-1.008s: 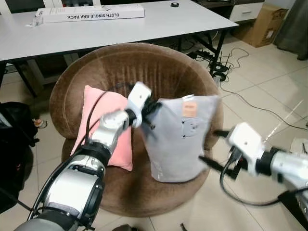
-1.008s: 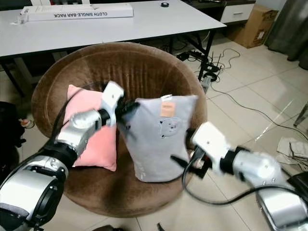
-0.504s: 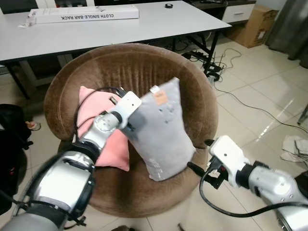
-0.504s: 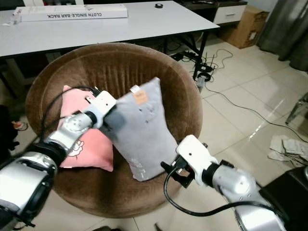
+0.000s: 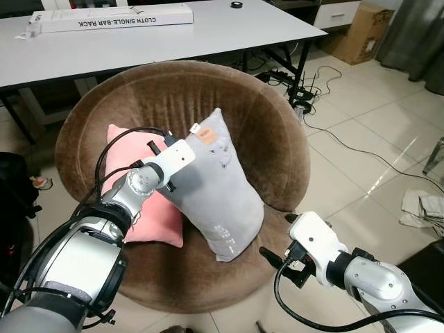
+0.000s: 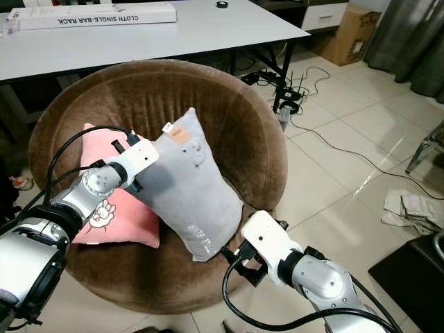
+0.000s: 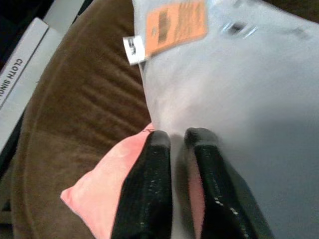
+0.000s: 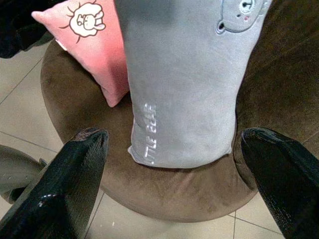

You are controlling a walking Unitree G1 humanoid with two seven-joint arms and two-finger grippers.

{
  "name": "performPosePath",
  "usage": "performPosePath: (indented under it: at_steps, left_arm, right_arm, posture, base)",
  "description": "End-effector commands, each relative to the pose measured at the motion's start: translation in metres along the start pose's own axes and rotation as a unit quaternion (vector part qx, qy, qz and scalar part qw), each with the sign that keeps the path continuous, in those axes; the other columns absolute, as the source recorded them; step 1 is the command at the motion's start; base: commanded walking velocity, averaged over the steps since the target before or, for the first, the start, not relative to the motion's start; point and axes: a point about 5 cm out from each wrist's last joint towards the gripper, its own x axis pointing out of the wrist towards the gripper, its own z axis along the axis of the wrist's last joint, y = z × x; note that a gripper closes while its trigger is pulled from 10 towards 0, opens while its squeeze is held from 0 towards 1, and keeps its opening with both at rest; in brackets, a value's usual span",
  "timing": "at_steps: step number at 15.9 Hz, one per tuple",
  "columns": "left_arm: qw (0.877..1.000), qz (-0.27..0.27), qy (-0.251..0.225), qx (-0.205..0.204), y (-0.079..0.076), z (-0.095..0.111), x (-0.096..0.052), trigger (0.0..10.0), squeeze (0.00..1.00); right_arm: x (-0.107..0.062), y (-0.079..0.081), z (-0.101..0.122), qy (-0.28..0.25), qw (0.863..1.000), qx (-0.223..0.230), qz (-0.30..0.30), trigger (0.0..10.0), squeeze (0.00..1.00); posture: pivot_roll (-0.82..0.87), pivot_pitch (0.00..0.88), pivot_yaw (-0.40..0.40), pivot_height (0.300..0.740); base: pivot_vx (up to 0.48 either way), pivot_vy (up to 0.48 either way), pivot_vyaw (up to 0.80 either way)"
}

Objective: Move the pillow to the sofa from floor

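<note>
**Grey pillow on the sofa seat, left grip not yet let go**

The grey pillow (image 5: 215, 191) is what your left gripper (image 7: 178, 142) has by its upper edge: in the left wrist view the two black fingers sit nearly together, with only a thin fold of grey cloth between them. Your right gripper (image 8: 169, 149) has its fingers spread wide, one to each side of the pillow's lower end, touching nothing and holding nothing; it hangs off the front of the seat, near the rim.

Outward from the jaws, the pillow stands on the round brown sofa (image 5: 277, 139), its bottom corner on the seat cushion and its body propped against the backrest. A pink pillow (image 5: 128, 156) lies just beside it on your left, touching it.

As a judgement, you are almost done: the pillow is off the floor and borne by the sofa. What is left is to open the left fingers and draw both arms clear.

The pillow's long axis runs up and down, tilted, its top leaning toward your left. The orange tag (image 5: 206, 136) marks the top; the embossed lettering sits at the lower end.
</note>
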Motion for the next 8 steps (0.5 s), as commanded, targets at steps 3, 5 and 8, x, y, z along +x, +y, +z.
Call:
performPosePath:
  at_steps: [3, 5, 8]
  left_arm:
    - [1.000, 0.013, 0.012, 0.023, 0.006, -0.002, -0.001, 10.0, 1.00]
    - [0.999, 0.034, 0.016, 0.013, 0.014, -0.006, -0.003, 10.0, 1.00]
    - [0.969, 0.010, -0.050, -0.241, 0.003, -0.001, -0.003, 10.0, 1.00]
  right_arm:
    - [-0.001, -0.005, 0.005, -0.006, 1.000, -0.013, 0.003, 10.0, 0.00]
    - [0.003, -0.008, 0.006, -0.007, 1.000, -0.015, 0.005, 10.0, 0.00]
    - [0.024, -0.025, 0.004, -0.025, 0.997, 0.043, -0.058, 10.0, 0.00]
  posture:
    - [-0.23, 0.023, -0.023, 0.740]
    - [-0.22, 0.003, -0.036, 0.740]
    - [-0.09, 0.000, -0.018, 0.740]
  base:
    - [0.000, 0.000, 0.00]
    - [0.000, 0.000, 0.00]
    - [0.000, 0.000, 0.00]
